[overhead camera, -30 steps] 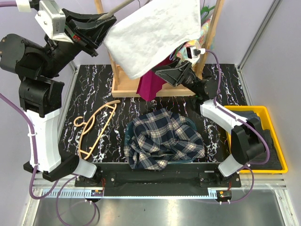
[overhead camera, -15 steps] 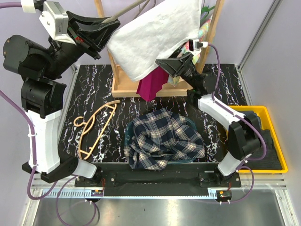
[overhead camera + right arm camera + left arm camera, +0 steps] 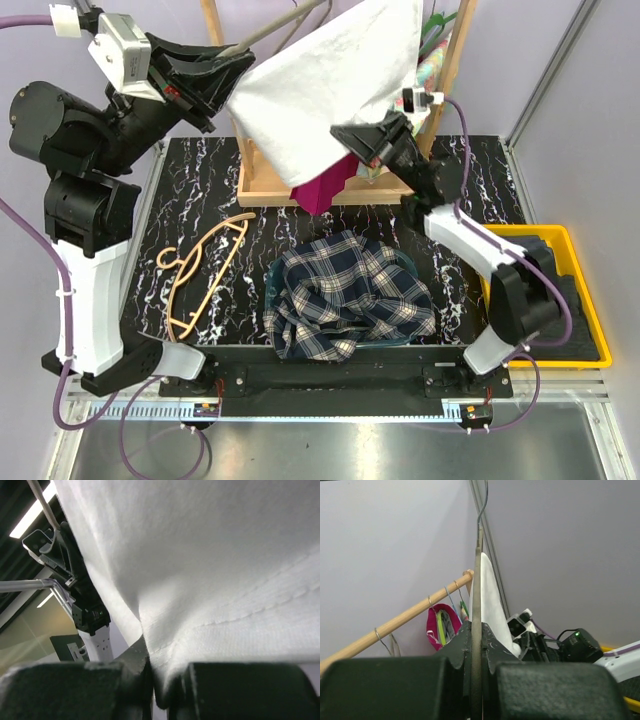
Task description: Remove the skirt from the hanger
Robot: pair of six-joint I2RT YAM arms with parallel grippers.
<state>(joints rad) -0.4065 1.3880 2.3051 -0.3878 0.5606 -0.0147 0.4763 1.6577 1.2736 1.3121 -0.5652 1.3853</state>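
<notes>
- The skirt [image 3: 320,90], pinched between the black right fingers [image 3: 240,690], is seen as plain white.
- The hanger [image 3: 477,630] between the black left fingers [image 3: 395,685] is coloured grey-olive.
- Just below the right fingers, a magenta garment [image 3: 322,188] is shown.
- A cloth [image 3: 345,295] is checked navy and white.
- The table [image 3: 200,190] is veined white on black.

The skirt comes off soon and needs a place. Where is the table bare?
Bare table lies back left, between the left arm, the rack and the loose hanger. A narrow strip runs between that hanger and the plaid cloth. The middle is crowded by the cloth; the tray at the right holds black things.
</notes>
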